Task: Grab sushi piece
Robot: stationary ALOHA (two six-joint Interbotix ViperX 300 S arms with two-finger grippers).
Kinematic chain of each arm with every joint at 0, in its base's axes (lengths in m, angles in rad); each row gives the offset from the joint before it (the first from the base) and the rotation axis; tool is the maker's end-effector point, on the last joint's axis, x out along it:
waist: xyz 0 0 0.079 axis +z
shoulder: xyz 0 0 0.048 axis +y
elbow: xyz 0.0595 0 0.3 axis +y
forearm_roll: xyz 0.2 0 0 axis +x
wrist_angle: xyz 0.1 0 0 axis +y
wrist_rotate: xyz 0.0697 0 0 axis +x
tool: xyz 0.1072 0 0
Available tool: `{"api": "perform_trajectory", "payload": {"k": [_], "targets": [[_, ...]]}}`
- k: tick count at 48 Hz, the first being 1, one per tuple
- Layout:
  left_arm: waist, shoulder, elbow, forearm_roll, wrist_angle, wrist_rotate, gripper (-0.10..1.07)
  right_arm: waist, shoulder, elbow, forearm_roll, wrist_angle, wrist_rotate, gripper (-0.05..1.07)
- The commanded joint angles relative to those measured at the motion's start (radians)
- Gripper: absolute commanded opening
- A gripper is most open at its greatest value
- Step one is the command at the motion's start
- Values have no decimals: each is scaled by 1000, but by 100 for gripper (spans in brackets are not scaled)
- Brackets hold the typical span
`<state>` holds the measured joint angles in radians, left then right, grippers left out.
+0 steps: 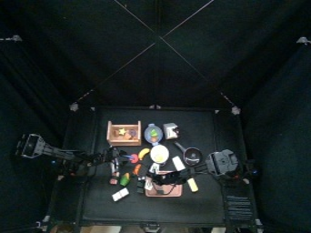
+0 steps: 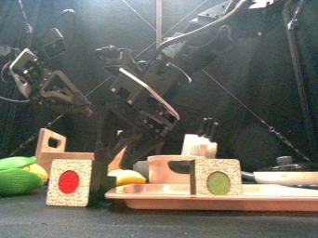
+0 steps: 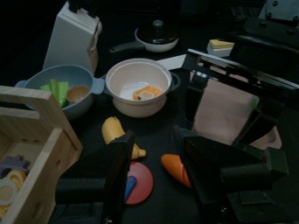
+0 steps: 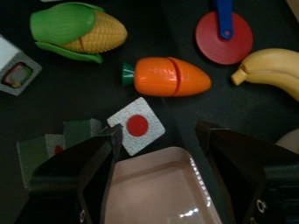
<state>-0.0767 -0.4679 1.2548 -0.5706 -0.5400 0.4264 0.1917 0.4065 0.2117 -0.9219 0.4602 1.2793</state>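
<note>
A white square sushi piece with a red centre (image 4: 138, 125) lies on the black table just beyond the pink tray (image 4: 163, 194). My right gripper (image 4: 170, 166) hangs open and wide over the tray's end, nothing between its jaws. In the front view another red-centred sushi piece (image 2: 69, 181) stands at the tray's left end, and a green-centred sushi piece (image 2: 218, 177) stands on the pink tray (image 2: 174, 196). My left gripper (image 3: 158, 171) is open above a red disc (image 3: 138, 182) and a carrot (image 3: 176, 169).
Carrot (image 4: 170, 76), corn (image 4: 73, 29), red disc (image 4: 225, 33) and banana (image 4: 268, 68) lie past the sushi piece. A white bowl (image 3: 140, 83), blue bowl (image 3: 65, 87) and wooden crate (image 3: 24, 144) stand by the left arm. A pot (image 2: 288, 170) sits at the right.
</note>
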Motion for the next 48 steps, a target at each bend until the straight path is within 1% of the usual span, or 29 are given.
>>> {"api": "perform_trajectory", "payload": {"k": [1,11,19,23,29,34,40,48], "targets": [[-2,-2,-12,0,-3,2,80,-2,-60,2,2,8,-2,97],[0,-2,-12,0,-3,2,80,6,-156,61,6,12,-2,97],[-2,-2,-11,-2,-3,0,80,66,-241,144,23,5,-2,97],[-3,0,-11,0,-3,0,80,114,-272,193,38,3,-2,97],[-3,-2,-11,0,-3,0,80,181,-291,244,84,-2,0,97],[-2,-2,-12,0,-3,2,80,230,-299,259,124,-2,0,97],[-2,0,-14,0,-3,2,80,249,-298,261,147,-2,-2,97],[-2,-2,-15,0,-3,2,80,249,-288,265,150,2,0,97]]}}
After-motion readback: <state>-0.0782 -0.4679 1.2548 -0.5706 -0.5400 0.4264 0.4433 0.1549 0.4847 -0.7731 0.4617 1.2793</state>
